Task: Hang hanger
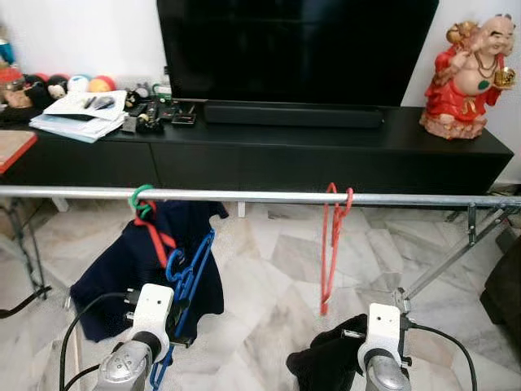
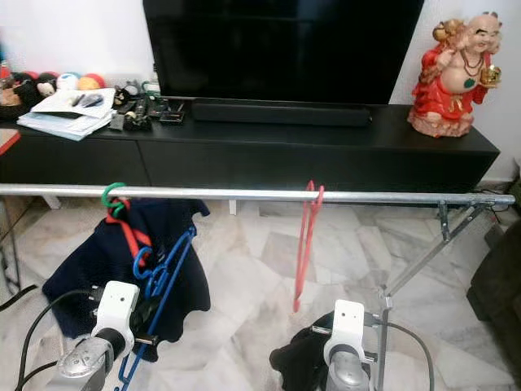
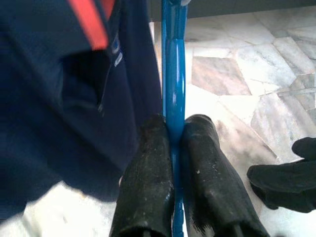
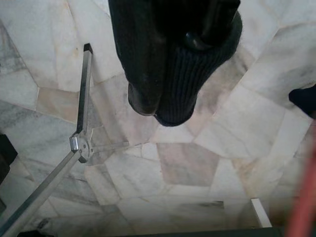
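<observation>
A blue plastic hanger [image 1: 192,273] hangs low in front of me, and my left gripper [image 3: 172,132] is shut on its bar well below the silver clothes rail [image 1: 260,196]. Beside the blue hanger [image 3: 174,74], a navy garment [image 1: 122,265] hangs from the rail on a green-hooked hanger [image 1: 140,198]. An empty red hanger [image 1: 330,244] is hooked on the rail near its middle. Low on the right, my right gripper [image 4: 170,74] is shut on a black knit garment [image 1: 326,358], which hides most of its fingers.
Behind the rail stands a long black TV console [image 1: 326,155] with a television [image 1: 297,49], a red figurine [image 1: 468,69], papers [image 1: 81,110] and coloured balls. The rack's diagonal brace [image 1: 456,257] slants down on the right. The floor is pale marble tile [image 1: 269,269].
</observation>
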Tool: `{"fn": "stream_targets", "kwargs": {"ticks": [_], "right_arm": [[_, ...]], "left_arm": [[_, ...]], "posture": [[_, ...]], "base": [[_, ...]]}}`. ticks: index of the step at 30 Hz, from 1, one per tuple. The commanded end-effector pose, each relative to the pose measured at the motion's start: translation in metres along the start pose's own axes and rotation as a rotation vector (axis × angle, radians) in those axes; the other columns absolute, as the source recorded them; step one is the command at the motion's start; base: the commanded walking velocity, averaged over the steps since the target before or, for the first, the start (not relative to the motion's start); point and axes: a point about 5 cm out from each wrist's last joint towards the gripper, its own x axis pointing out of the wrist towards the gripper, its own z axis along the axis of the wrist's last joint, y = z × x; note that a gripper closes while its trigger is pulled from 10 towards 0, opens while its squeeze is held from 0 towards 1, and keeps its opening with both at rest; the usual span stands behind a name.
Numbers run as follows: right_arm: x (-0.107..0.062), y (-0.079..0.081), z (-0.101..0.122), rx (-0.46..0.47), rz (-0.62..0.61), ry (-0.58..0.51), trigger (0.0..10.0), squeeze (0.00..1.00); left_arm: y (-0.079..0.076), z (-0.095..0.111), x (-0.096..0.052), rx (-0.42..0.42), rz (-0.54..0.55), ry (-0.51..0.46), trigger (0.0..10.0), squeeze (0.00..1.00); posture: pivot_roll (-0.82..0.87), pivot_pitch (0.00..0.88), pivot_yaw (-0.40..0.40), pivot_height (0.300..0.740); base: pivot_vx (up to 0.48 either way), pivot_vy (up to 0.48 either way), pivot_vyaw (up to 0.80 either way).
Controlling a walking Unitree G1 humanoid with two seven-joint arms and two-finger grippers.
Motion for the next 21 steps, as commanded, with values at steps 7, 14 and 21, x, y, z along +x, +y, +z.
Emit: {"fn": "stream_targets", "kwargs": {"ticks": [7, 14, 21], "right_arm": [[0.0029, 0.0, 0.0116, 0.007, -0.008, -0.043, 10.0, 0.0], [0.0032, -0.0003, 0.0128, 0.004, -0.011, -0.049, 10.0, 0.0], [0.0041, 0.0002, 0.0157, 0.003, -0.01, -0.055, 10.0, 0.0]], "left_arm": [[-0.0009, 0.0006, -0.0013, -0.012, -0.001, -0.004, 10.0, 0.0], [-0.0011, 0.0005, -0.0015, -0.013, 0.0, -0.003, 10.0, 0.0], [-0.0002, 0.0007, -0.0015, -0.011, 0.003, -0.004, 10.0, 0.0]], "posture": [[0.12, 0.0, 0.015, 0.74], [0.12, 0.0, 0.014, 0.74], [0.12, 0.0, 0.013, 0.74]], "base": [[-0.252, 0.0, 0.0], [-0.252, 0.0, 0.0], [-0.255, 0.0, 0.0]]}}
